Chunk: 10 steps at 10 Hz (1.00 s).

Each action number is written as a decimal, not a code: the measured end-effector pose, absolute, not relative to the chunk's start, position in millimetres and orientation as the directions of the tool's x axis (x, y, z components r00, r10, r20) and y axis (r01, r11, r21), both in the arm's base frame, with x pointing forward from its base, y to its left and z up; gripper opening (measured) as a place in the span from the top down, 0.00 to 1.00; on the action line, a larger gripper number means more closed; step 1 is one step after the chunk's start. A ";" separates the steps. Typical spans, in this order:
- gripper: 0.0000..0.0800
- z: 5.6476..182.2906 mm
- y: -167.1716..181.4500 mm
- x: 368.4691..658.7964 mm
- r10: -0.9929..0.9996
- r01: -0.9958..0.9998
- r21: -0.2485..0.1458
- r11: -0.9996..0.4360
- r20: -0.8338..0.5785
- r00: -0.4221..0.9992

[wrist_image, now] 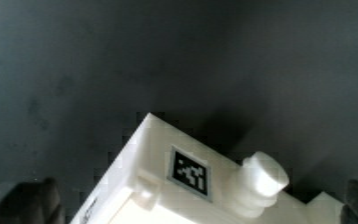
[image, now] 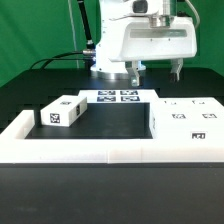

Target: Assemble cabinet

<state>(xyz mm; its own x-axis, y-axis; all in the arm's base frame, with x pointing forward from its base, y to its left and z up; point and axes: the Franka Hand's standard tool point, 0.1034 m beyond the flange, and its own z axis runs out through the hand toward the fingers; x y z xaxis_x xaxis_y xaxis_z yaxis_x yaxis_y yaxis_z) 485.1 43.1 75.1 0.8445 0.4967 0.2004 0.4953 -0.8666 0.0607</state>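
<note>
Cabinet [image: 186, 118] not yet built: its white plastic pieces lie close together on the dark matte counter [image: 110, 125]. A small box [image: 63, 112] with a black-and-white square tag on its face sits toward the exterior view's left. A wide, low slab [image: 190, 128] with several tags on top sits toward the right. A long, low white rail [image: 100, 152] runs along the near edge, and the marker board [image: 118, 97] lies flat at the back. The pincer [image: 156, 72] hangs above the counter with its two fingers spread wide and nothing between them. The wrist view shows a sharp-edged corner of a smooth white piece [wrist_image: 149, 160] bearing a tag [wrist_image: 192, 172], with a small rounded peg [wrist_image: 265, 172] beside it; which piece this is cannot be told. The step in hand looks like an approach to a first grasp. To do it well, the arm should centre the fingers across two flat parallel faces and come down straight. It should close clear of the peg, since hard, glossy plastic may slip or twist if caught at a corner.
</note>
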 end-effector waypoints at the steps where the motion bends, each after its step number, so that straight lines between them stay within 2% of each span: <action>1: 0.00 75.1 43.3 485.1 0.428 0.429 0.042 -0.902 0.205 0.880; 3: 0.00 74.0 45.4 484.8 0.341 0.344 0.019 -0.939 0.209 0.917; 5: 0.00 66.0 67.8 488.7 0.110 0.119 -0.031 -0.992 0.211 0.971; 6: 0.00 62.0 75.5 491.2 0.027 0.036 -0.039 -0.999 0.212 0.977; 10: 0.00 43.5 76.5 488.0 0.081 0.084 -0.003 -0.996 0.229 0.970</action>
